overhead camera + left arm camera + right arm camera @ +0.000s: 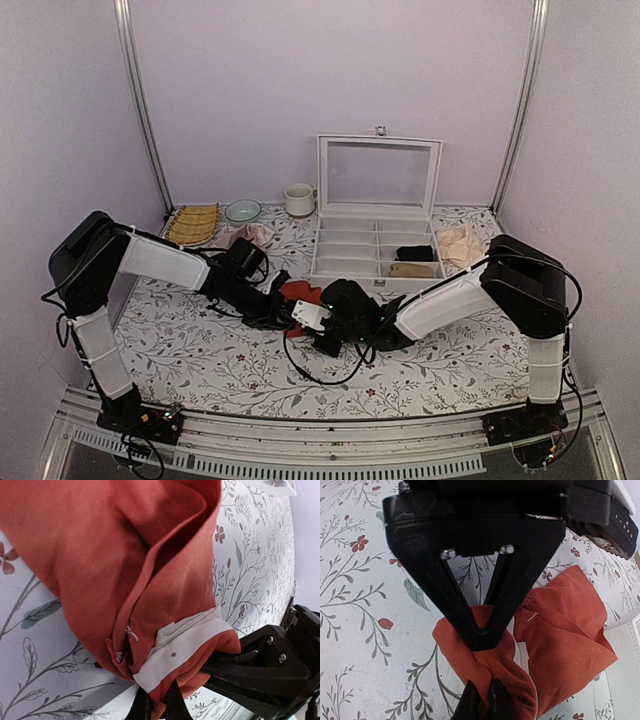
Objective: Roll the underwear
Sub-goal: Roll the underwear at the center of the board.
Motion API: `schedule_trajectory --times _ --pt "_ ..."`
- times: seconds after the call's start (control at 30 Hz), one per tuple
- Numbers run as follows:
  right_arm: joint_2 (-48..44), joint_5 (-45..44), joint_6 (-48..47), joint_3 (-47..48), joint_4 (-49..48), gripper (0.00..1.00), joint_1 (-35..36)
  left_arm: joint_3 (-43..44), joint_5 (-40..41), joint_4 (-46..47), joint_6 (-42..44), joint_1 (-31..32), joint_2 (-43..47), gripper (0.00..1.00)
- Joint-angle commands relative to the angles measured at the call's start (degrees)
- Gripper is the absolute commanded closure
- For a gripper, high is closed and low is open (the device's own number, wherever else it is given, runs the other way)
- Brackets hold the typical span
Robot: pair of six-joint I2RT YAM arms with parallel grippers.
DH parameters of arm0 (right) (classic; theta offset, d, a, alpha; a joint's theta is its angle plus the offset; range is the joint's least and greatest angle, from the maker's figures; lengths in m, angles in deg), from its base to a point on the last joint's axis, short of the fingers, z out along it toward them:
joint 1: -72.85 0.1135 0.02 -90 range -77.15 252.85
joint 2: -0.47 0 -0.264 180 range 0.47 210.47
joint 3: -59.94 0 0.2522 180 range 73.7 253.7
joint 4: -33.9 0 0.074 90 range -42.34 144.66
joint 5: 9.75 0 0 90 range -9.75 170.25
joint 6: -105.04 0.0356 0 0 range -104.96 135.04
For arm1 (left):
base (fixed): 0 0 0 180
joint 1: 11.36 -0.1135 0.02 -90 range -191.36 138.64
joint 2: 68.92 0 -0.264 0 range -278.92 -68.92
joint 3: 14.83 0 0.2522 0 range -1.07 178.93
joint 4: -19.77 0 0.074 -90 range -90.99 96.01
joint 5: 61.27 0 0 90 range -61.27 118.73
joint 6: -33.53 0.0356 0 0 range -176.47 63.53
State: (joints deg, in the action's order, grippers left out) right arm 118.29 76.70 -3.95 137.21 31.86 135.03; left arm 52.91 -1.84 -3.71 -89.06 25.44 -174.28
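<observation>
The red-orange underwear [297, 292] lies bunched on the floral table between both arms. In the left wrist view the underwear [125, 555] fills the frame, with a strip of its cream waistband [175, 650] folded into the near end. My left gripper [157, 702] is shut on that near end, and it also shows in the top view [288, 308]. My right gripper [484, 699] is shut on a fold of the underwear [560, 640], and it faces the left gripper [482, 627] tip to tip. In the top view the right gripper [312, 318] sits right of the left one.
A white compartment box [378, 262] with its lid up stands behind, with a black roll and a tan roll inside. A pale beige cloth [458, 245] lies to its right. A dusty-pink cloth [250, 235], a bowl [242, 210], a cup [298, 199] and a woven mat [193, 222] sit back left.
</observation>
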Motion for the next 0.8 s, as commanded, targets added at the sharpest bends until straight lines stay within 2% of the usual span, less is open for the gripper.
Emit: schedule_trajectory --times 0.0,0.13,0.2,0.3,0.37,0.5,0.77 --pt "5.92 2.06 1.30 -1.16 7.88 1.00 -0.65 -0.10 0.41 -4.07 1.22 0.12 -1.62 1.00" --pt "5.90 3.43 1.91 -0.85 9.19 1.00 -0.69 0.50 0.49 -4.58 1.52 -0.18 -1.59 0.96" --pt "5.48 4.59 2.69 -0.62 10.28 1.00 -0.66 0.83 0.68 -4.93 1.49 -0.55 -1.26 0.88" --pt "4.40 7.74 4.89 0.44 12.66 1.00 -0.65 0.86 0.54 -5.16 1.49 -1.70 -0.10 0.85" --pt "4.17 10.79 6.74 1.86 15.58 1.00 -0.66 0.96 0.42 -5.25 1.22 -2.74 1.12 0.70" --pt "3.80 16.32 10.59 4.33 19.13 1.00 -0.89 0.96 0.76 -5.81 0.71 -4.98 3.45 0.60" --pt "5.71 24.40 16.05 9.03 24.16 1.00 -1.90 -0.39 2.16 -6.05 -0.45 -7.70 7.94 0.58"
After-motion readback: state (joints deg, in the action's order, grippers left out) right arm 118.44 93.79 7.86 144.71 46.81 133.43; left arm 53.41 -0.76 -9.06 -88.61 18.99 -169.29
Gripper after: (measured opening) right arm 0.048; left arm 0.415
